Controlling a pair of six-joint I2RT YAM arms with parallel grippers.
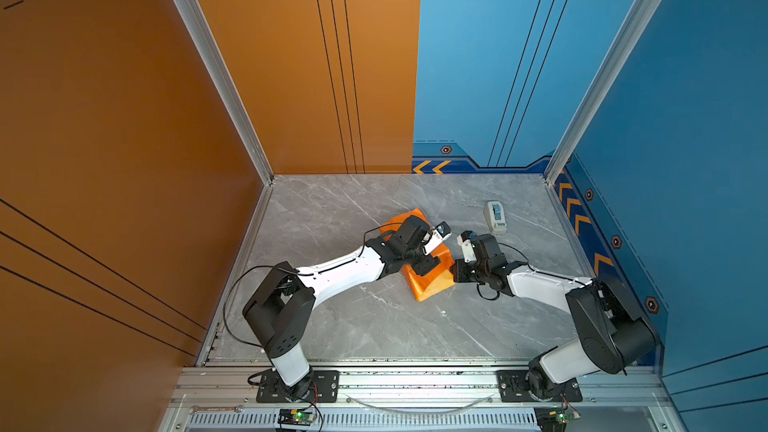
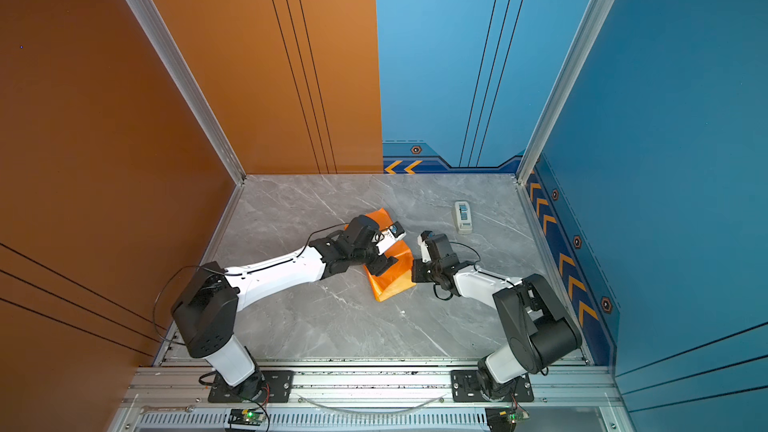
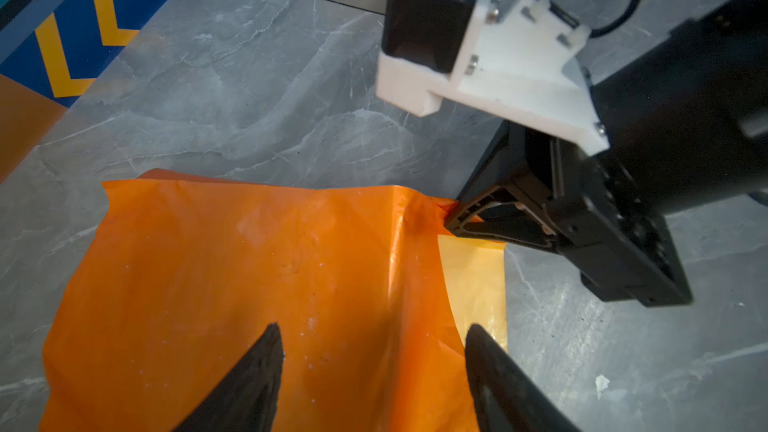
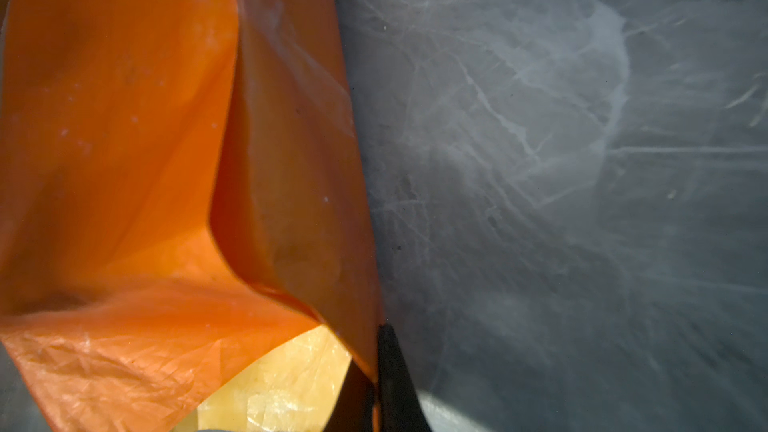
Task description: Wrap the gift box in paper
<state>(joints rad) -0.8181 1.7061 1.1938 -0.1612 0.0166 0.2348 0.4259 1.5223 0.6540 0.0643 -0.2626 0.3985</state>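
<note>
Paper [image 1: 428, 288]: glossy orange face outward, folded over into blocky creased bundle, lay near middle of grey counter [image 1: 332, 209], skewed to its edges. At one corner folds gathered tight; pale yellow inner face [image 3: 473, 276] showed there. Gift box covered, not seen.

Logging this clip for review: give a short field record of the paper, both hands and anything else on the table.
paper: orange face up, folded into a bundle mid-table; pale yellow face shows at one corner
gift box: not visible; possibly under the paper
left hand: open, over the paper's orange top, holding nothing
right hand: shut on a corner of the paper
tape dispenser: on the table, beyond the right hand, apart from the paper
table: grey marble pattern
</note>
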